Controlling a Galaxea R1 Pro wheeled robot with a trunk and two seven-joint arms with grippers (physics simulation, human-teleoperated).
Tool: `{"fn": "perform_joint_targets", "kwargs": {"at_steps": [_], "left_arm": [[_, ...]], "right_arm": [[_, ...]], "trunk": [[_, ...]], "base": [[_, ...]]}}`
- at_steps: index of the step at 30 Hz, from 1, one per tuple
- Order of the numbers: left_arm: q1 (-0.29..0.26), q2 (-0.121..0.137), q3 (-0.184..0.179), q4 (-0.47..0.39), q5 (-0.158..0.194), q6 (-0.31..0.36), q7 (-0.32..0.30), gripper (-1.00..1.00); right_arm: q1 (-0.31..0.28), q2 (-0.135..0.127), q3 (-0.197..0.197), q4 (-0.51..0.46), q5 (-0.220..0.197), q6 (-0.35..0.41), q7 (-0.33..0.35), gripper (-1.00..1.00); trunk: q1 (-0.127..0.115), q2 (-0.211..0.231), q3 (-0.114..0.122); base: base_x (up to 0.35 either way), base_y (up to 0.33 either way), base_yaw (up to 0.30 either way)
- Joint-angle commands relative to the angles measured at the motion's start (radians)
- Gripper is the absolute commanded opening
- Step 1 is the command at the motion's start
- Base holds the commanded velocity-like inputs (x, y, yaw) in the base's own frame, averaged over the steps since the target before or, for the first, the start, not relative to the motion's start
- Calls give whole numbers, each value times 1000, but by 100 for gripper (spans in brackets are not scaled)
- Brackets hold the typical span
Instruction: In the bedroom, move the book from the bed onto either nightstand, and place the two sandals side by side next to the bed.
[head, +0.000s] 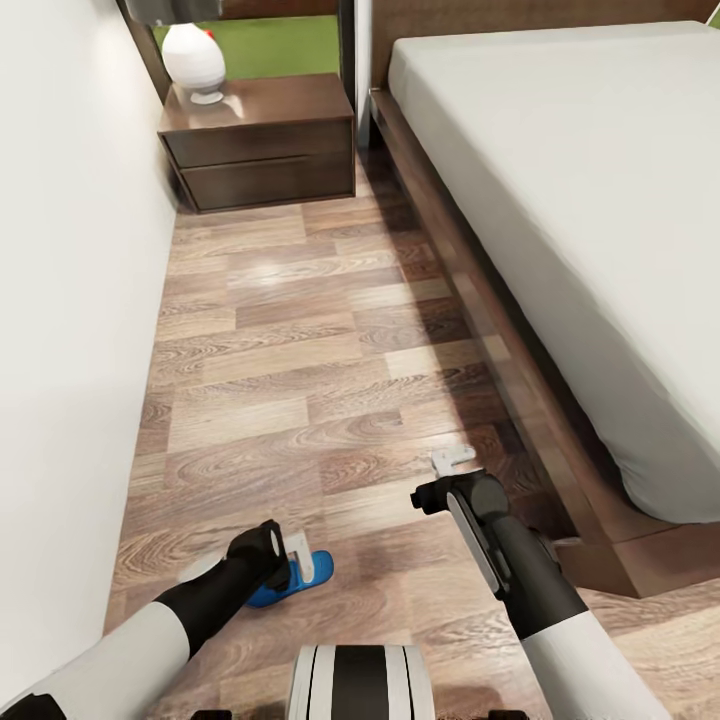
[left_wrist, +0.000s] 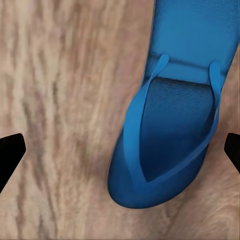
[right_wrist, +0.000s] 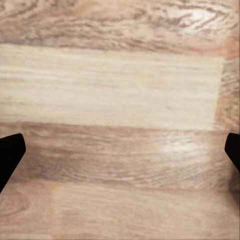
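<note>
Fingers of the left gripper (left_wrist: 120, 150) spread wide, black tips at both edges of the left wrist view, nothing clamped. Between them, on the floor (head: 300, 350), lies one blue sandal (left_wrist: 170, 135), toe end rounded, V-strap up. Whether the tips touch it: cannot tell. In the head view the left gripper (head: 298, 562) sits low over the same sandal (head: 290, 582), near the bottom of the picture, on the wall side of the aisle; only part of the blue sole shows past the wrist.

Right gripper (right_wrist: 120, 150) fingers also apart, black tips at both edges of the right wrist view, bare wood planks between them, nothing held. In the head view the right gripper (head: 455, 462) points down at the floor, close to the bed frame, well apart from the sandal.

Bed (head: 560, 200) runs along the right side, grey mattress bare where it shows, dark brown frame below. Nightstand (head: 262, 140) stands at the far end of the aisle, between the white wall (head: 70, 300) and the head of the bed, two drawer fronts visible. White rounded lamp (head: 193, 60) with a small red spot stands on the nightstand's left part. Green seen behind it through the window. Robot base (head: 360, 680), white and black striped, at the bottom centre.
</note>
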Motion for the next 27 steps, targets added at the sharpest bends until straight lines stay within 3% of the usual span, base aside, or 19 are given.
{"fn": "perform_joint_targets", "kwargs": {"at_steps": [1, 27], "left_arm": [[-1, 1, -3, -2, -11, 2, -8, 100], [-4, -10, -3, -21, -15, 3, -9, 100]], "right_arm": [[-1, 0, 2, -1, -1, 4, -5, 100], [-1, -6, 3, -20, -1, 4, -5, 100]], "trunk": [[0, -1, -5], [11, -6, -101]], "base": [[0, 0, 0], [0, 0, 0]]}}
